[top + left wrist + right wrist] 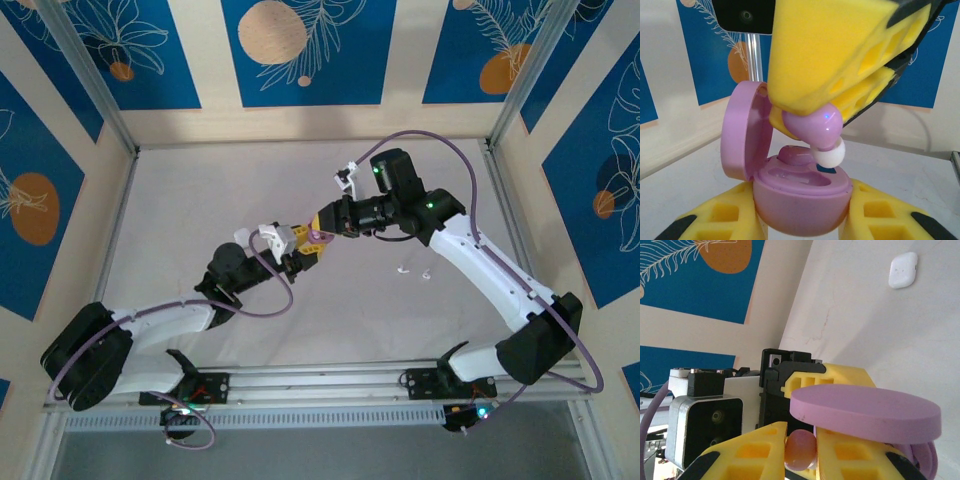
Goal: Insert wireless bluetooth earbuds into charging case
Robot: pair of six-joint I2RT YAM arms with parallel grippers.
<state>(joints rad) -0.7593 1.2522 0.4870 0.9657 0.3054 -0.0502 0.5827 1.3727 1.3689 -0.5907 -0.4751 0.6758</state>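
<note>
- Fingers (875, 212) of the left gripper (800, 222): clamped on either side of the lower shell of the pink charging case (800, 192). The case is upright and apparently clear of the table (200, 180), with its lid (740, 135) swung open to the left.
- Inside the case: one seated bud (792, 152) rests in the far socket. The nearer socket looks empty.
- Right gripper (807, 117), entering from above: its fingers pinch a second pink earbud (815, 127), white tip (832, 152) down, just over the case mouth. I cannot tell whether the tip touches the rim.
- Progress (my judgement): roughly half done for this case, with one bud in and one poised. What is left is to lower the bud into the free socket, release it, and probably close the lid.
- Left wrist view: gives the sockets, the seated bud and how the tip lines up with the opening.
- Right wrist view: the lid, seen edge-on as a flat purple disc, blocks the sockets. The pinch on the earbud is plain, though, and a closed white case (902, 270) lies on the table well beyond.
- Top view: the two grippers meet mid-table. Two small white bits (403, 268) lie near the right arm, too small to identify.
</note>
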